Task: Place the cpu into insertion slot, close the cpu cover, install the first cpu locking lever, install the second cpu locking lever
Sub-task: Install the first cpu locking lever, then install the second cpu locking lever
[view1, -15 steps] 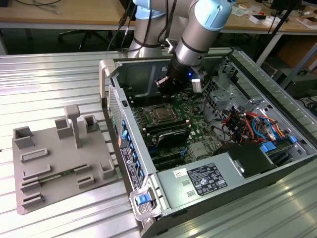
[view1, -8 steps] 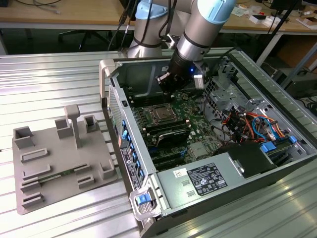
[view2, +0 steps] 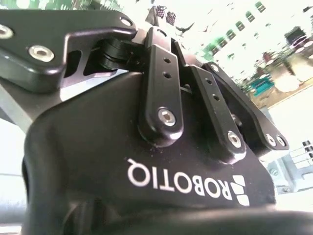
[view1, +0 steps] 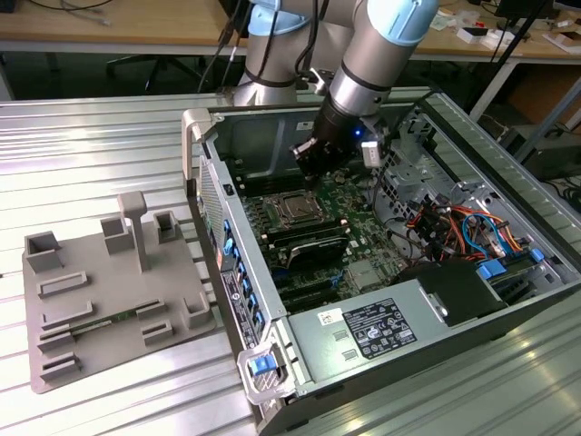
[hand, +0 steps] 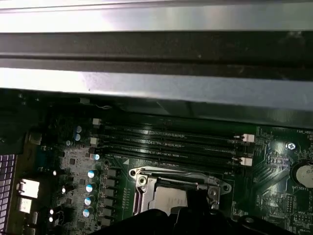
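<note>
The jaws are shut on nothing. The gripper (view1: 310,168) hangs just above the socket, where the cpu (hand: 168,199) lies under the cover (hand: 178,178). Likely a lever step; it calls for precise pressing.

a ribbed metal table (view1: 100,154) fills the foreground. behind it stands a wooden bench (view1: 118,36) on metal legs, with a dark floor (view1: 73,77) beneath.
</note>
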Available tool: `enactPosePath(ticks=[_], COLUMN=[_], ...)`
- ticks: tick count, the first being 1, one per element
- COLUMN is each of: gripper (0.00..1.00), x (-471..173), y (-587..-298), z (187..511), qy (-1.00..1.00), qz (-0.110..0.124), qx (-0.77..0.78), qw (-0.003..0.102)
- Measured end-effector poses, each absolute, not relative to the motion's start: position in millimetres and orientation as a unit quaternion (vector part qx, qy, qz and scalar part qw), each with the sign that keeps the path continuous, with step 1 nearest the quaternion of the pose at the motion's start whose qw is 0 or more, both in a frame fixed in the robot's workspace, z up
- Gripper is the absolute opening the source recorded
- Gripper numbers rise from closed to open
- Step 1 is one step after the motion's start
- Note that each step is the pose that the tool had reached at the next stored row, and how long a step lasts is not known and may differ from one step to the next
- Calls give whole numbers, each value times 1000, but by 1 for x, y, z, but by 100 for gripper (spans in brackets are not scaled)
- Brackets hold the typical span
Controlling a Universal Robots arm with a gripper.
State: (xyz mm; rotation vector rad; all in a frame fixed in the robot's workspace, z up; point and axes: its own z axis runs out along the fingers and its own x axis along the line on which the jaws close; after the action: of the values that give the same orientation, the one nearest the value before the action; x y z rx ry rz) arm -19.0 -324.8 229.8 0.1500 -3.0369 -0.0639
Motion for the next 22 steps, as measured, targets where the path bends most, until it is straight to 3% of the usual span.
enactPosePath(ticks=[5,22], gripper=[11,11], x=[-19,-16], y=[-329,-336], z=[230,230], qy=[-997,-997], qz=[9,11], qx=[48,47], qw=[52,52])
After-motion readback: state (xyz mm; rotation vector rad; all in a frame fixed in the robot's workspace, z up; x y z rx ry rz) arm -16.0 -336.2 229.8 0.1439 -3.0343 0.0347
